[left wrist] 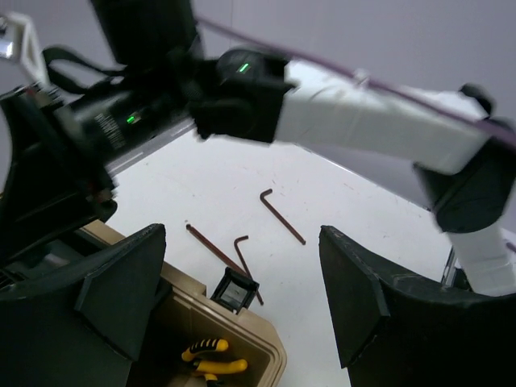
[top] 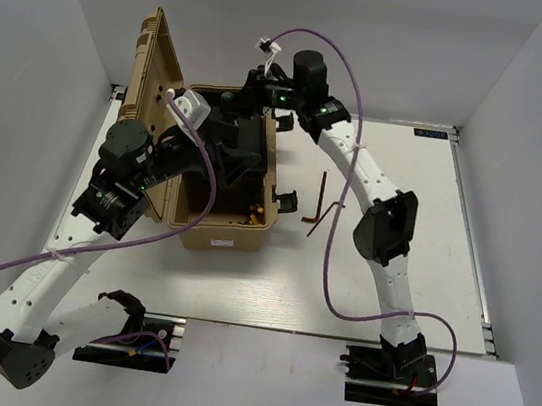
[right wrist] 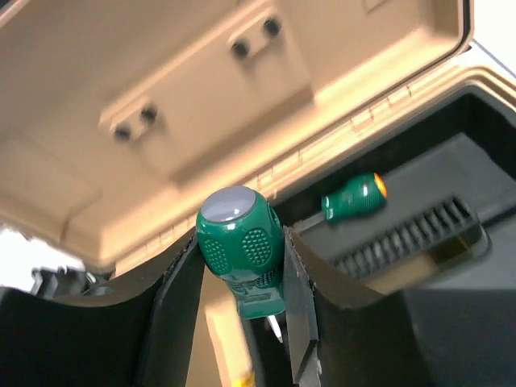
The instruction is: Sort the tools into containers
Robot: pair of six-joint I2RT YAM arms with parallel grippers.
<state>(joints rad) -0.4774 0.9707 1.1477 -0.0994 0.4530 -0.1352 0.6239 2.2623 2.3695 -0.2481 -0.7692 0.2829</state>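
My right gripper [right wrist: 240, 242] is shut on a stubby green screwdriver [right wrist: 238, 238] and holds it above the back of the open tan case [top: 221, 238]. In the top view it [top: 266, 96] hangs over the case's far end. A second green-handled screwdriver [right wrist: 353, 197] lies on the black tray inside. My left gripper [left wrist: 242, 238] is open and empty over the case's near right corner; in the top view it [top: 230, 147] sits above the case. Yellow-and-black pliers [left wrist: 208, 359] lie in the case bottom. Thin dark hex keys [left wrist: 282, 216] [left wrist: 248, 266] lie on the white table, right of the case [top: 320, 198].
The case lid [top: 153, 75] stands open at the left, and it fills the upper part of the right wrist view [right wrist: 161, 89]. A black latch [left wrist: 234, 290] sticks out from the case's right rim. The white table [top: 402, 201] runs out to the right of the hex keys.
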